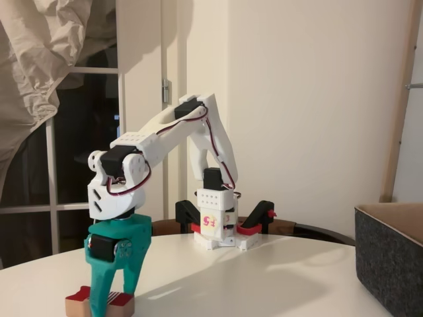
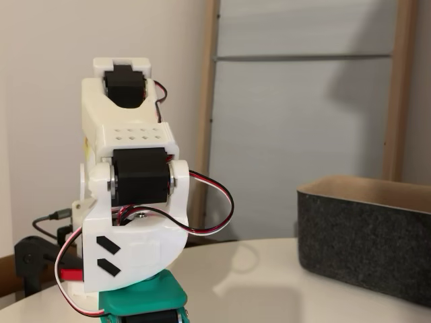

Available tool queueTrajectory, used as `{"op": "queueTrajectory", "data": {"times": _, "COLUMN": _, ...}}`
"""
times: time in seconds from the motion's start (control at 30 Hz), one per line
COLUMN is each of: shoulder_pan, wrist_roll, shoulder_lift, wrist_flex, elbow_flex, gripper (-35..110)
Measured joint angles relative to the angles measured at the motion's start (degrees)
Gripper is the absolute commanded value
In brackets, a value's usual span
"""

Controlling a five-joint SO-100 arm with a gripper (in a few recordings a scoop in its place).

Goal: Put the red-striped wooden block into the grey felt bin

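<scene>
Red-striped wooden block (image 1: 99, 302) seemingly between pincer (image 1: 111, 294) fingers

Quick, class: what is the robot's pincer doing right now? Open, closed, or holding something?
Pincer: down on the red-striped wooden block on the table, teal fingers at the block; whether they are clamped on it cannot be told.
</scene>
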Motion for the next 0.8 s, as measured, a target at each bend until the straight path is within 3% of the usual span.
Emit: {"op": "queueTrajectory", "data": {"times": 0.8, "shoulder_pan": 1.76, "wrist_roll": -1.23, "shoulder_lift": -0.62, "wrist_flex": -0.62, "elbow_flex": -6.42, "gripper": 4}}
